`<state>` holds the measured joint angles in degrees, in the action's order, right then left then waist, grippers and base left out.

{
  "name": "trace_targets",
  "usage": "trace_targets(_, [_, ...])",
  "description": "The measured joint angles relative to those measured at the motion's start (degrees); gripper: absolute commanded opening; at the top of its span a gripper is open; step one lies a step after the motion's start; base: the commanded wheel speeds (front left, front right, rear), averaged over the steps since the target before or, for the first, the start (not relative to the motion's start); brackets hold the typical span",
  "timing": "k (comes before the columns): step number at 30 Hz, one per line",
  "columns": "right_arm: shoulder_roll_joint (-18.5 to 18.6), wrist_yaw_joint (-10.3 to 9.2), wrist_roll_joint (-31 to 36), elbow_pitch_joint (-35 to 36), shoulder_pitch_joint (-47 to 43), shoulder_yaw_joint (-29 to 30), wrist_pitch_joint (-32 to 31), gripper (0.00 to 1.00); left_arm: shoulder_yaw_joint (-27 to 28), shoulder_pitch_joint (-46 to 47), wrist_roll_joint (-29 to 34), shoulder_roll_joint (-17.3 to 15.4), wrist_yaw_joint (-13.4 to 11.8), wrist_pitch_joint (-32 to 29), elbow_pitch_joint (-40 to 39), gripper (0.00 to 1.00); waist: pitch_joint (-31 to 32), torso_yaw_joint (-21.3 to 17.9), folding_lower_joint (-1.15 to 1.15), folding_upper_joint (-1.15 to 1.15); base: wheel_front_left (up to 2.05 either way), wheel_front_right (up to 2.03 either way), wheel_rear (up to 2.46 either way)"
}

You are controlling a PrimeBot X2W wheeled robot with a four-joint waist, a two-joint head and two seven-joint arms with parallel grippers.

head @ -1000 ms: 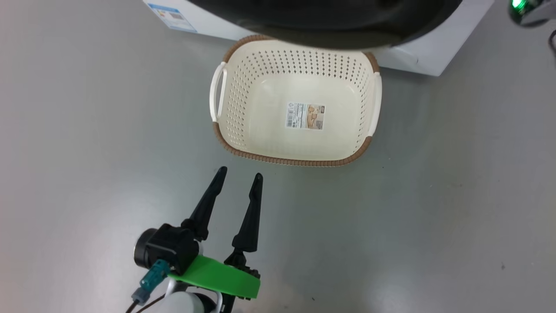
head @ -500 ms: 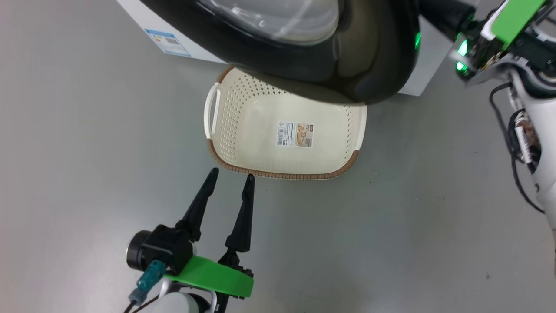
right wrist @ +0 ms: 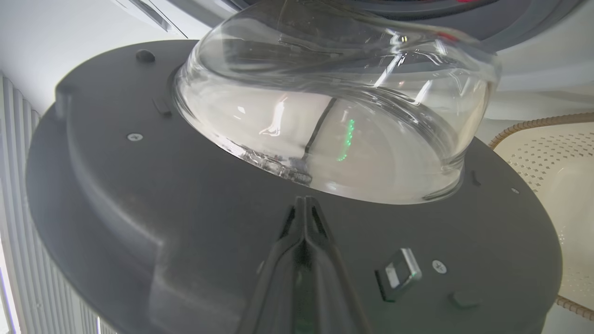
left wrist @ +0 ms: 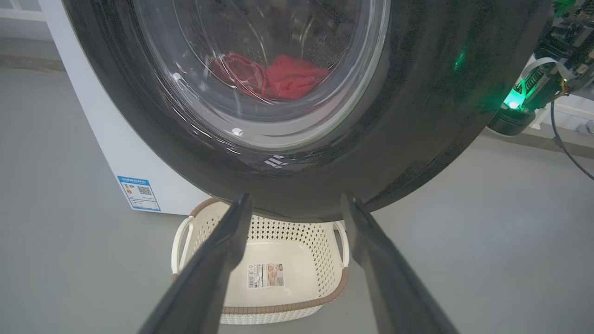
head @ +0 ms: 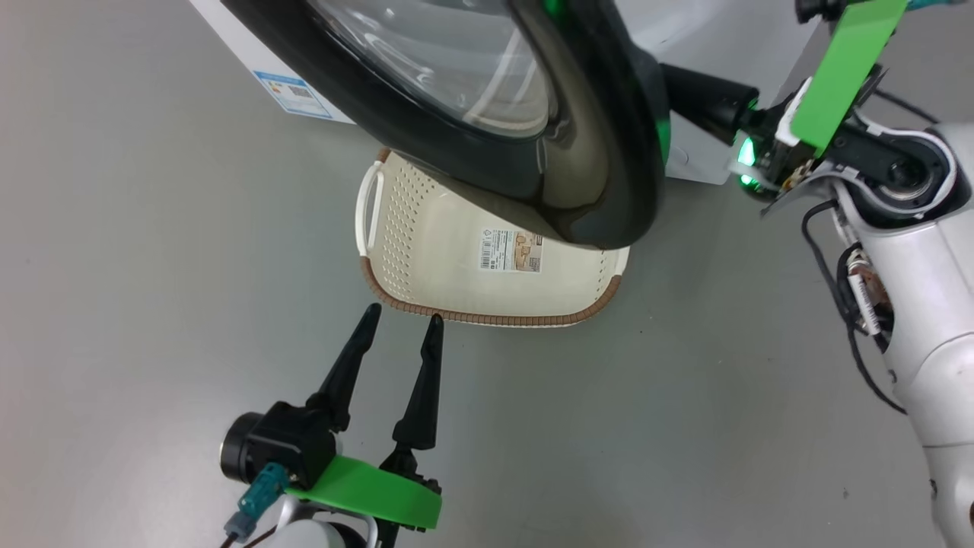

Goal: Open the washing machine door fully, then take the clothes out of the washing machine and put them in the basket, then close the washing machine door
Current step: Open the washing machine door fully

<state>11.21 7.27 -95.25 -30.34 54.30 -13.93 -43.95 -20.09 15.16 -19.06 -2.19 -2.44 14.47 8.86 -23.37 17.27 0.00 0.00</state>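
The washing machine door [head: 609, 152] stands partly open at 12 o'clock in the head view. Its black rim overhangs the far part of the basket [head: 487, 316]. The basket sits on the grey floor [head: 152, 304], close in front of the white washing machine [head: 228, 30], and holds nothing but its paper label [head: 510, 251].

Left gripper [head: 404, 313]: located at 7 o'clock in the head view. Jaws are spread and hold nothing. The tips point toward the basket's near rim and lie just beside it.

Right gripper [right wrist: 304, 204]: enters at 2 o'clock in the head view and reaches behind the door rim. Jaws are pressed together with nothing between them. In the right wrist view the tips lie at the door's dark inner face, just below the glass bowl [right wrist: 334, 106]. Contact cannot be confirmed.

The clothes [left wrist: 278, 76] lie inside the drum, visible as red fabric through the door glass in the left wrist view.
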Motion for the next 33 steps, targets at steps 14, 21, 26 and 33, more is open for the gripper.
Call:
trace_targets(14, [-0.33, 0.0, 3.47, 0.54, -2.54, 1.98, 3.71, 0.45, 1.19, -1.25, 0.71, -0.01, 0.98, 0.0, 0.26, 1.0, 1.61, -0.35, 0.0, 0.0, 0.0, 0.0, 0.0])
trace_targets(21, [0.03, 0.0, 4.06, 0.09, -6.92, 3.42, 6.43, 1.0, 3.09, -1.65, 2.02, -0.01, 2.12, 0.0, 1.33, 1.0, 3.18, -1.34, 0.0, 0.0, 0.0, 0.0, 0.0])
trace_targets(26, [-0.1, -0.01, 4.09, -0.08, -10.76, 4.39, 8.04, 1.0, 4.93, -3.25, 3.16, -0.03, 2.96, 0.0, 2.03, 1.0, 4.51, -2.55, 0.0, 0.0, 0.0, 0.0, 0.0])
trace_targets(33, [-0.18, -0.01, 4.8, -0.04, -16.85, 4.94, 10.23, 1.0, 7.31, -3.92, 3.91, -0.04, 3.56, 0.0, 2.56, 1.0, 6.42, -4.65, 0.0, 0.0, 0.0, 0.0, 0.0])
